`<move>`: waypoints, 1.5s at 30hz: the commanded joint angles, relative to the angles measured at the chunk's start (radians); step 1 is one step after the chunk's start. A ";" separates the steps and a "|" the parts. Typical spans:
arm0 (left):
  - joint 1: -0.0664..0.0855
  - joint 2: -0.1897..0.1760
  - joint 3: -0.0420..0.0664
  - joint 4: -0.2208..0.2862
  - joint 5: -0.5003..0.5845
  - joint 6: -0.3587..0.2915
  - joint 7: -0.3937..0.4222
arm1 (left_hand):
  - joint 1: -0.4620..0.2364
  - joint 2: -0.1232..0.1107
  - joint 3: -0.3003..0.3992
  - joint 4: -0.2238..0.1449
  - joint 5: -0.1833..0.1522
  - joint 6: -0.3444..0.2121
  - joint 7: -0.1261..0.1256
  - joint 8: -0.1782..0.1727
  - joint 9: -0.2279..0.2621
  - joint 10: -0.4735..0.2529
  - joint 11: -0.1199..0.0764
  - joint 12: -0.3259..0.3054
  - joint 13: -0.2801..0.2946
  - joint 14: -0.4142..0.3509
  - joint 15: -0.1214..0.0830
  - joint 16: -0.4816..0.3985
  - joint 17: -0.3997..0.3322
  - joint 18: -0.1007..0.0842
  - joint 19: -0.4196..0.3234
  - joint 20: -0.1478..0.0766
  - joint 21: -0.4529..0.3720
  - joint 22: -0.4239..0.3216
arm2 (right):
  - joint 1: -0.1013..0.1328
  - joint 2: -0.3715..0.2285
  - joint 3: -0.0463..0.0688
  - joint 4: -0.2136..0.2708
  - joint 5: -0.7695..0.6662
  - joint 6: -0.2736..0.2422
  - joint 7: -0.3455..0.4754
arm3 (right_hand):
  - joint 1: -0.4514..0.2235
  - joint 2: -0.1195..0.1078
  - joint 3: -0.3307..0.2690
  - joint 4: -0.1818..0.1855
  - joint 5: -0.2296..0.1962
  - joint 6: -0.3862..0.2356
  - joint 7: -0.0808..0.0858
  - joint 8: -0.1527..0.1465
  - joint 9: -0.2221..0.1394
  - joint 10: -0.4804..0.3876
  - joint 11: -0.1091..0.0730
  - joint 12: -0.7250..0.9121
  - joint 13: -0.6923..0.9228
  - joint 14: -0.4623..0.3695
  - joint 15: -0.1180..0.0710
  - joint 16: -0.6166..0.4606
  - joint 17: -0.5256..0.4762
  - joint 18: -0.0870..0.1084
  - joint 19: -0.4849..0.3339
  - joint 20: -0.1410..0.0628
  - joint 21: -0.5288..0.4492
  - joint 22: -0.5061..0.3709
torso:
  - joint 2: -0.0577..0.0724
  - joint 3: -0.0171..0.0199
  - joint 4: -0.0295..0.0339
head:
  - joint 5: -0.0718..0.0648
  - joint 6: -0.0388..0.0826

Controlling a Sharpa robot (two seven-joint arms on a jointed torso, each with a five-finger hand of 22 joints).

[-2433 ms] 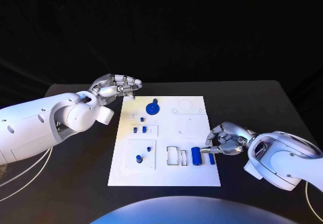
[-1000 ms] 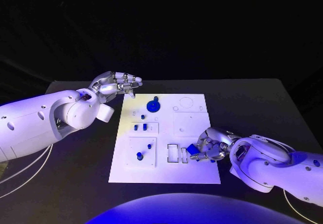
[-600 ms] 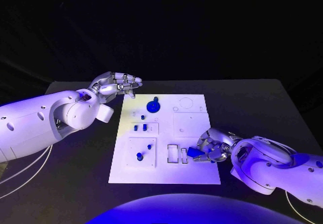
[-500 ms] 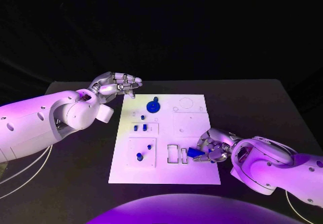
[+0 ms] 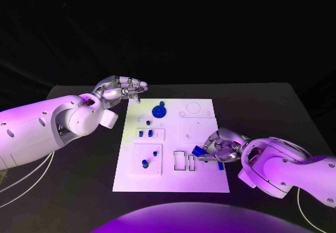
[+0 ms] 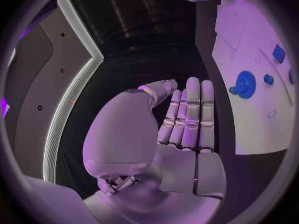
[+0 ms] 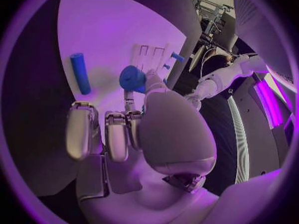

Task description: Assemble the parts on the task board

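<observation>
Right wrist view: blue cylinder [image 7: 132, 78] pinched at fingers [image 7: 151, 80].

The black counter [image 5: 266, 111] carries the white task board [image 5: 199, 179], which lies flat in its middle with its long sides running away from the robot. Dark counter surface shows on every side of the board, widest to its left and right.
</observation>
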 commanded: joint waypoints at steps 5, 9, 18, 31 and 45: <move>0.001 0.004 0.001 0.002 0.000 0.015 0.007 | -0.010 0.003 -0.002 -0.005 0.003 -0.003 0.004 0.006 -0.001 -0.010 -0.002 0.005 -0.001 -0.005 0.002 0.004 -0.002 0.014 -0.004 0.003 -0.005 -0.002 | 0.001 0.043 0.000 -0.013 0.090 0.030 -0.002 | 0.000 0.022 0.016 -0.005 0.002 0.031 -0.020 0.009 0.103 0.058 -0.006 0.002 0.180 0.089 -0.006 0.004 0.170 -0.015 0.011 -0.011 0.001 0.162 | 0.001 0.0003 -0.0009 | 0.004 -0.005; 0.001 0.006 0.001 0.002 0.000 0.016 0.007 | -0.010 0.003 -0.002 -0.005 0.003 -0.003 0.004 0.006 -0.001 -0.010 -0.002 0.005 -0.001 -0.005 0.002 0.004 -0.002 0.014 -0.004 0.003 -0.005 -0.002 | -0.006 0.073 0.000 -0.023 0.103 0.043 -0.001 | -0.023 0.023 0.018 -0.005 0.001 0.032 -0.019 0.008 0.104 0.058 -0.005 0.001 0.180 0.089 -0.005 0.004 0.169 -0.015 0.010 -0.011 -0.001 0.162 | 0.001 0.0007 -0.0003 | 0.005 -0.007; 0.001 0.007 0.001 0.002 0.000 0.016 0.005 | -0.010 0.003 -0.002 -0.005 0.003 -0.003 0.004 0.006 -0.001 -0.010 -0.002 0.005 -0.001 -0.005 0.002 0.004 -0.002 0.014 -0.004 0.003 -0.005 -0.002 | -0.014 0.120 -0.001 -0.038 0.107 0.059 -0.010 | -0.091 0.024 0.004 -0.004 -0.002 0.048 -0.025 0.020 0.113 0.058 -0.010 -0.004 0.178 0.088 -0.009 0.003 0.167 -0.014 0.010 -0.014 -0.006 0.162 | 0.001 -0.0001 0.0002 | 0.012 -0.010; 0.001 0.006 0.001 0.002 0.000 0.016 0.005 | -0.010 0.003 -0.002 -0.005 0.003 -0.003 0.004 0.006 -0.001 -0.010 -0.002 0.005 -0.001 -0.005 0.002 0.004 -0.002 0.014 -0.004 0.003 -0.005 -0.002 | -0.015 0.147 -0.001 -0.059 0.078 0.070 -0.019 | -0.175 0.048 -0.027 -0.003 -0.003 0.057 -0.028 0.029 0.121 0.067 -0.013 0.008 0.193 0.089 -0.012 0.003 0.171 -0.015 0.012 -0.016 -0.004 0.165 | 0.001 0.0008 -0.0008 | 0.015 -0.011; 0.001 0.004 0.001 0.003 0.000 0.015 0.004 | -0.011 0.004 -0.002 -0.005 0.003 -0.003 0.004 0.007 -0.001 -0.012 -0.001 0.006 -0.002 -0.005 0.002 0.005 -0.002 0.014 -0.004 0.003 -0.006 -0.003 | -0.015 0.167 -0.001 -0.080 0.019 0.085 -0.026 | -0.308 0.115 -0.128 -0.002 -0.004 0.061 -0.034 0.046 0.137 0.066 -0.017 -0.001 0.191 0.088 -0.015 0.002 0.168 -0.013 0.011 -0.020 -0.016 0.166 | 0.001 0.0003 -0.0005 | 0.018 -0.011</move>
